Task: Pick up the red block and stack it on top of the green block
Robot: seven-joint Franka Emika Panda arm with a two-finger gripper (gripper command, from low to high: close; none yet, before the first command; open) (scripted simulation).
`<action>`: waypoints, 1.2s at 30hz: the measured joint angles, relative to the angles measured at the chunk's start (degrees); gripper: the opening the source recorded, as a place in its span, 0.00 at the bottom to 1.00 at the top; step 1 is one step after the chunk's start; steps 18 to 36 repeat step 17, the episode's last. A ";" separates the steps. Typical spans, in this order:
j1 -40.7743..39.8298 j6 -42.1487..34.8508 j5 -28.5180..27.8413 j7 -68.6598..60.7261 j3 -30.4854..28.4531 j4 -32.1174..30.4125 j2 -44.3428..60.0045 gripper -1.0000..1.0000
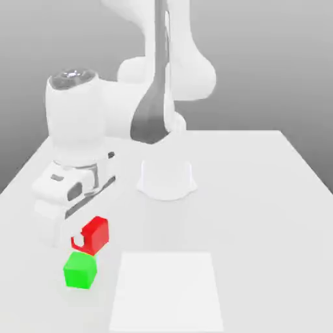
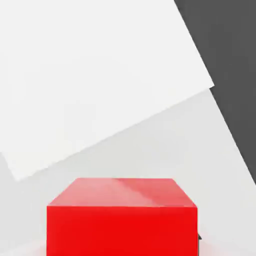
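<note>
Glossy red, the small smooth-faced plastic cube (image 1: 94, 235) sat clamped between the narrow jaws of the white two-finger gripper (image 1: 83, 239), just above and beside the matching bright green cube (image 1: 80, 270) at the exterior view's near left. A flat, paler white square panel (image 1: 167, 291) lay on the matte white table (image 1: 260, 188), to the exterior view's right of the green cube.

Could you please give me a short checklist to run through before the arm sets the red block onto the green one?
1. Gripper shut on the red block: ok.
2. Red block lifted off the table: ok in the exterior view, where it sits higher than the green block.
3. Green block's top face free: ok.
4. Red block centred over the green block: not ok; it looks offset toward the exterior view's right.
5. Red block's faces square with the green block's: cannot tell.
6. White sheet apart from the green block: ok.
</note>
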 joint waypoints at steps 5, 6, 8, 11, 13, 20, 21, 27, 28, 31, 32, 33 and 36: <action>-0.52 1.89 2.69 -7.65 -0.60 -0.01 2.05 0.00; -0.18 2.70 3.49 -8.33 -0.75 0.08 2.95 0.00; -0.09 4.47 5.24 -9.66 -0.45 0.22 4.92 0.00; -0.38 7.40 8.15 -11.78 0.35 0.32 8.18 0.00; -0.94 9.49 10.21 -13.25 1.24 0.31 10.52 0.00; -1.33 10.55 11.23 -13.97 1.80 0.28 11.71 1.00; -1.33 10.55 11.23 -13.97 1.80 0.28 11.71 1.00; -1.33 10.55 11.23 -13.97 1.80 0.28 11.71 1.00; -1.33 10.55 11.23 -13.97 1.80 0.28 11.71 1.00; -1.33 10.55 11.23 -13.97 1.80 0.28 11.71 1.00; -1.33 10.55 11.23 -13.97 1.80 0.28 11.71 1.00; -1.33 10.55 11.23 -13.97 1.80 0.28 11.71 1.00; -1.33 10.55 11.23 -13.97 1.80 0.28 11.71 1.00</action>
